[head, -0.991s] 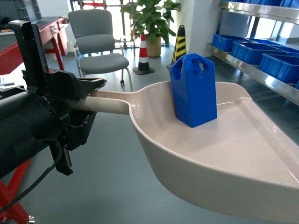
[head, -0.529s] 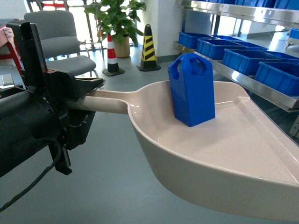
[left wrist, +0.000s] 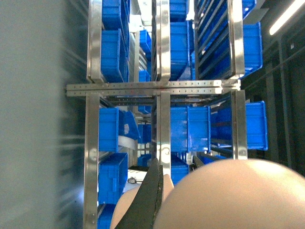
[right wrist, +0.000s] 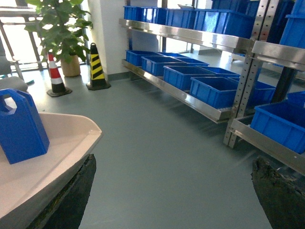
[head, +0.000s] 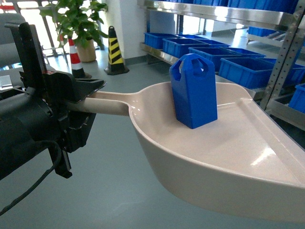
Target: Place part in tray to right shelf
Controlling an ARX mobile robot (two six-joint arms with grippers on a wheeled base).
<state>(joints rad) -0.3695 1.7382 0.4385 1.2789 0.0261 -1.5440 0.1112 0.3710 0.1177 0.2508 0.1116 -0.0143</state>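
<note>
From the head view, the black left gripper [head: 88, 95] is clamped on the long straight handle of the cream-beige plastic dustpan-shaped tray [head: 228, 157], and the small bright-blue plastic part [head: 194, 91] stands upright in the scoop near its back wall. The left wrist view instead shows silver steel racking holding blue plastic crates [left wrist: 189, 130] beyond the tray's rounded underside. Only the right wrist view shows the right gripper's dark fingers [right wrist: 279, 198] spread wide, holding nothing, the near one in front of the tray's rim.
</note>
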